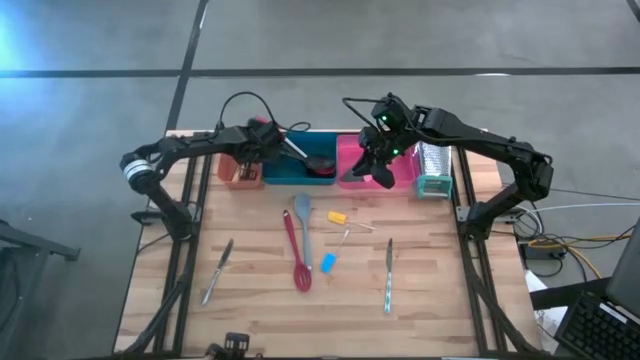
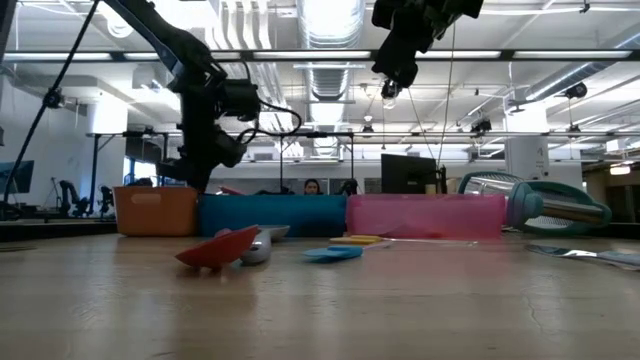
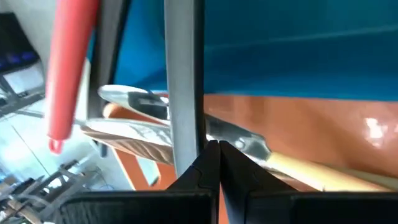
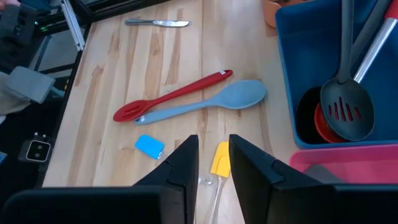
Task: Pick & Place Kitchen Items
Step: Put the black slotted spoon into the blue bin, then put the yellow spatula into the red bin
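My left gripper [image 3: 217,152] is shut, low over the orange tray [image 1: 240,170] and the teal tray [image 1: 298,168] at the table's far side. A grey handle [image 3: 183,81] and a red handle [image 3: 68,68] stand beside it. A black slotted spoon [image 4: 348,112] lies in the teal tray. My right gripper [image 4: 211,155] hangs open, with nothing between its fingers, high over the pink tray [image 1: 375,172]. On the table lie a red slotted spoon [image 1: 296,255], a grey spoon [image 1: 303,225], a yellow tool [image 1: 338,216], a blue tool [image 1: 328,263] and two knives [image 1: 217,270] [image 1: 389,275]. My left gripper has nothing between its shut fingers. The grey handle [image 3: 186,143] runs close past the outer side of one finger [image 3: 196,177]. I cannot tell whether the two touch.
A metal box grater [image 1: 434,170] lies right of the pink tray. Metal utensils [image 3: 143,106] and a wooden handle [image 3: 311,171] lie in the orange tray. The blue tool's clear handle [image 1: 345,236] lies mid-table. Bare wood stretches along the near edge [image 1: 300,330].
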Controlling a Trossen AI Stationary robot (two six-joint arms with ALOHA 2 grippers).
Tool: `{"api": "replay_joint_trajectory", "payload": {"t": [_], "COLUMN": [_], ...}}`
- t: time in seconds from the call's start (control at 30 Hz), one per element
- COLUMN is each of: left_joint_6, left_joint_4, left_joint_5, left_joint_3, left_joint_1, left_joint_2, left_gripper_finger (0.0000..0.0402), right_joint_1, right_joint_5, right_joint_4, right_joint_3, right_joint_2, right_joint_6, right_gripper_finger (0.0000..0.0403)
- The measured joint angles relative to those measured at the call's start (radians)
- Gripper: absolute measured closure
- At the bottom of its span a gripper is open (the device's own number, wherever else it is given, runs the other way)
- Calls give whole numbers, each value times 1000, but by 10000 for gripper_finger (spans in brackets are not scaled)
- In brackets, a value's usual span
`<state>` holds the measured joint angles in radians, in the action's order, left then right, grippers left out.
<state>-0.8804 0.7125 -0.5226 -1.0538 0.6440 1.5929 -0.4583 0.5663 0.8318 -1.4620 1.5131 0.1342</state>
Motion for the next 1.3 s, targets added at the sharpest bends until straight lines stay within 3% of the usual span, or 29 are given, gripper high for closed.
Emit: {"api": "replay_joint_trajectory", "payload": {"t": [0.7,1.3], "left_joint_6": [-117,-278], "left_joint_4": [-192,-407], "left_joint_5": [0,-42], "left_joint_3": [0,0], "left_joint_1": [70,103], "left_joint_2": [0,0], "left_gripper_finger": [397,398], "right_joint_1": [0,0], "right_joint_5": [0,0], "right_joint_4": [-2,-4], "right_joint_3": [0,0], "right_joint_2": [0,-1], "right_joint_6": [0,8], "right_gripper_finger": [339,318]}}
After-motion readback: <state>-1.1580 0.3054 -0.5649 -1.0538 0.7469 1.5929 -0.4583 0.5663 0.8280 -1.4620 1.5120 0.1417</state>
